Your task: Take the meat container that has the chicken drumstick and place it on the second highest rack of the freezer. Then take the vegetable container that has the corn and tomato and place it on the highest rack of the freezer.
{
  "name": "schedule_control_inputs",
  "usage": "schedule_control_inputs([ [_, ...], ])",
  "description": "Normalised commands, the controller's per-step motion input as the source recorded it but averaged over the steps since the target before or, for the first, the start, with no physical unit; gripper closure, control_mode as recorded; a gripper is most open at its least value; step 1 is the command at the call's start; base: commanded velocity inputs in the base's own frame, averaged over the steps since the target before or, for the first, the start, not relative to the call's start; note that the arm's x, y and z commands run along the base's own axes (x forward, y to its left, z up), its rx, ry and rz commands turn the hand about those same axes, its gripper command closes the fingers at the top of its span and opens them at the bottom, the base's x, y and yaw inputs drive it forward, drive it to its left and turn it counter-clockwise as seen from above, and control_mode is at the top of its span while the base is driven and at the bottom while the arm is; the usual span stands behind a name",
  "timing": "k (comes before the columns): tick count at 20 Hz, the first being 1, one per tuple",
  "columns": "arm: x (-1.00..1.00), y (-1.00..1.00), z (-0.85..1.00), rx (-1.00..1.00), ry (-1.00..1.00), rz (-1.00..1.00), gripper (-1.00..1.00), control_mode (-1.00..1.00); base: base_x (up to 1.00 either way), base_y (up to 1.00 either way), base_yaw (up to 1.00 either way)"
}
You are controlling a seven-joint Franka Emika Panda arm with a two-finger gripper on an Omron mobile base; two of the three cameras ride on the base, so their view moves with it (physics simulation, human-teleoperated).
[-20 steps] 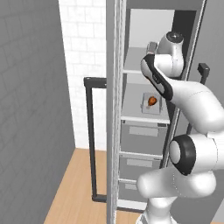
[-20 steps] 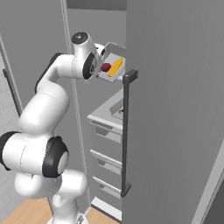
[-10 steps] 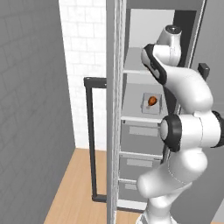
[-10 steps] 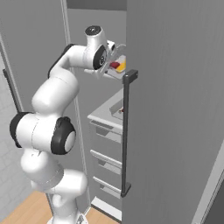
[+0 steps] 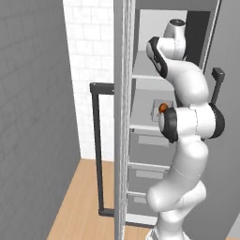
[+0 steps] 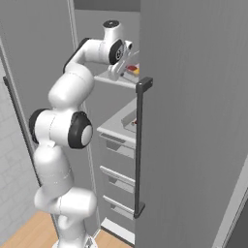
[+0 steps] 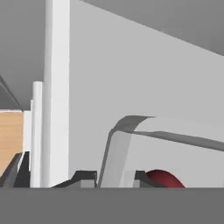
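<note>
Arm is reaching deeper into the tall grey freezer (image 6: 184, 145) than before, setting the pale rigid vegetable container (image 7: 127, 144) with the dark-red tomato (image 7: 164, 179) at the white highest rack's (image 6: 109, 78) front edge. Tool (image 7: 114, 177) is straddling its thin wall; clamped or freed, cannot tell. Likely light, stiff, slick, so the rim is looking like the best hold.

No readable text, labels, brands, numbers or signs showing in any view. Freezer (image 5: 154, 28) panels, door and handle showing plain grey. Shelves and drawer fronts showing bare. Robot arm showing white with black joint covers, no readable markings. Wall tiles and floor carrying no lettering.
</note>
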Motion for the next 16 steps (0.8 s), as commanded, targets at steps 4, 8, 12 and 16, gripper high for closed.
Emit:
schedule_control_inputs([
  [4, 0.27, -0.12, -0.26, -0.08, 0.14, 0.12, 1.0, -1.0, 0.0, 0.0, 0.0],
  [8, 0.11, 0.0, -0.7, -0.14, 0.1, 0.1, 1.0, -1.0, 0.0, 0.0, 0.0],
  [12, 0.19, -0.02, -0.51, -0.12, 0.02, 0.1, 1.0, -1.0, 0.0, 0.0, 0.0],
  [16, 0.19, -0.02, -0.31, -0.01, 0.0, 0.08, 1.0, -1.0, 0.0, 0.0, 0.0],
])
